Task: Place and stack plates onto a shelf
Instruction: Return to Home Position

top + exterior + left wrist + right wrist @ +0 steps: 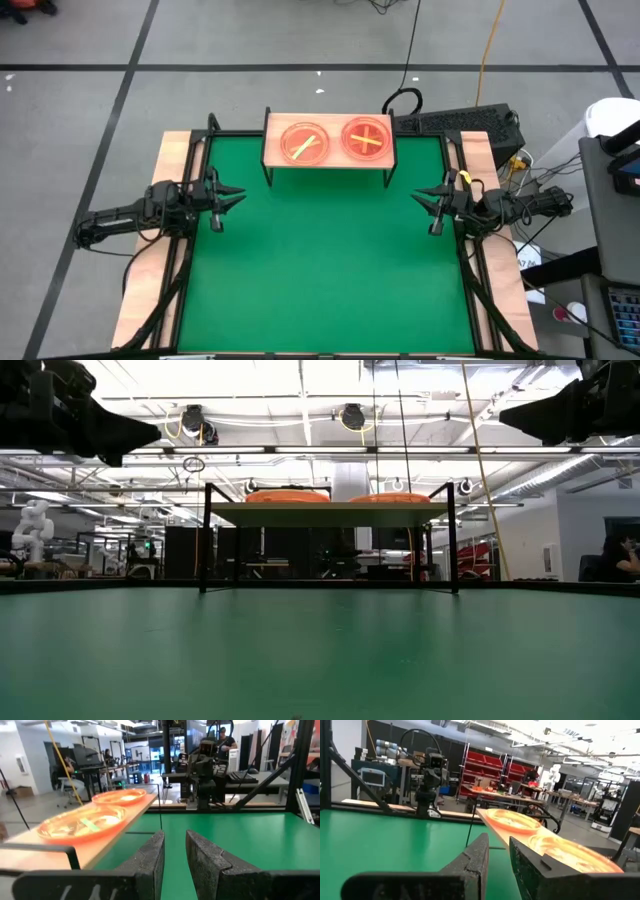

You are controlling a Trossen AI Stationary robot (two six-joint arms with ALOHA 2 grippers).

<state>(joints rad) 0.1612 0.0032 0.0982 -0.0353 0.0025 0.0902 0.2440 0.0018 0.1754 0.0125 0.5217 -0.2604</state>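
Two stacks of amber-orange translucent plates sit on the shelf's light wooden top board (328, 152) at the mat's far edge. The left stack (304, 142) bears a yellow stripe, the right stack (366, 138) a yellow cross. In the low view the stacks (288, 496) (390, 498) rest flat on the board, which stands on thin black legs. My left gripper (232, 198) hovers over the mat's left edge, open by a narrow gap (175, 855). My right gripper (424, 200) hovers over the right edge, also narrowly open (499, 860). Both hold nothing.
The green mat (320, 270) spreads between the arms. A black frame (470, 270) and wooden borders run along the table's sides. Cables and a dark case (460, 122) lie beyond the far right corner. A person sits in the room at the right (622, 556).
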